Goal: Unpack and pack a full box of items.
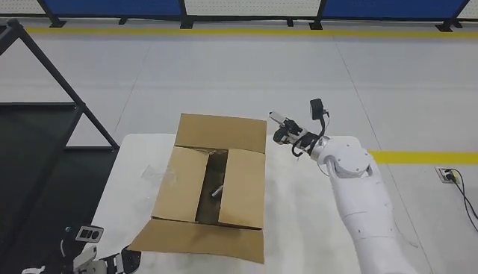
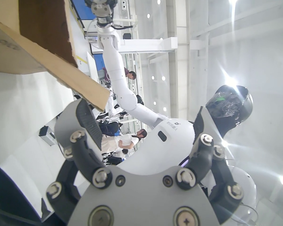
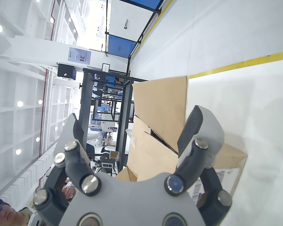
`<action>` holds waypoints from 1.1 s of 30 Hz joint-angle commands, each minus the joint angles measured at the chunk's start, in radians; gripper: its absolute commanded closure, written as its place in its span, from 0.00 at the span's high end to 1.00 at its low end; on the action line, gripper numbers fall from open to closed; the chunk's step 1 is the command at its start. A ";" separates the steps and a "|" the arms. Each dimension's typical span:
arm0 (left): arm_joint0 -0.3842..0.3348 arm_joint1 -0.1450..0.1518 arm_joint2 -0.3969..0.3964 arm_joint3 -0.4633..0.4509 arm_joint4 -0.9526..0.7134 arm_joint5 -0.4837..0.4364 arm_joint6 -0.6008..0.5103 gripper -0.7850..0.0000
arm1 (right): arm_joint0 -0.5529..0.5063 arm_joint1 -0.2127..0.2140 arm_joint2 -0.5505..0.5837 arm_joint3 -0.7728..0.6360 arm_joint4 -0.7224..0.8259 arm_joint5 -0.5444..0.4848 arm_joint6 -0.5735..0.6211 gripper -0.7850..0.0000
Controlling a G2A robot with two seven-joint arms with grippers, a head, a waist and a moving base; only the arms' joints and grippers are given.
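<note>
A brown cardboard box (image 1: 224, 181) stands on the white table (image 1: 299, 214) with its near and far flaps folded outward and its side flaps folded inward. A dark gap runs down its middle, where a small pale item (image 1: 216, 192) lies. My right gripper (image 1: 284, 128) hangs open beside the box's far right corner; in the right wrist view the right gripper (image 3: 134, 128) is empty, with the box (image 3: 160, 109) just beyond it. My left gripper (image 2: 143, 123) is open and empty, low at the table's near left corner (image 1: 112, 263), under the box's near flap (image 2: 61, 71).
A black metal rack (image 1: 45, 125) stands to the left of the table. A clear plastic scrap (image 1: 157, 173) lies on the table left of the box. Bare table surface lies right of the box, partly under the right arm.
</note>
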 commanded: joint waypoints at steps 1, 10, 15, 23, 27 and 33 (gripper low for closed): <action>-0.011 -0.001 0.014 -0.013 -0.017 0.004 0.022 1.00 | 0.036 0.002 -0.021 0.083 -0.036 -0.021 -0.040 1.00; -0.078 -0.008 0.100 -0.081 0.007 -0.008 0.210 1.00 | 0.136 -0.007 -0.072 0.318 -0.008 -0.133 -0.079 1.00; -0.120 -0.012 0.136 -0.088 0.013 -0.009 0.320 1.00 | 0.161 -0.014 -0.074 0.378 0.072 -0.190 0.001 1.00; -0.159 -0.011 0.171 -0.079 0.078 -0.002 0.415 1.00 | 0.181 -0.015 -0.060 0.405 0.200 -0.264 0.109 1.00; -0.170 -0.011 0.190 -0.070 0.095 0.005 0.447 1.00 | 0.188 -0.016 -0.056 0.402 0.252 -0.290 0.148 1.00; -0.170 -0.011 0.209 -0.062 0.149 -0.001 0.495 1.00 | 0.194 -0.016 -0.069 0.380 0.293 -0.315 0.235 1.00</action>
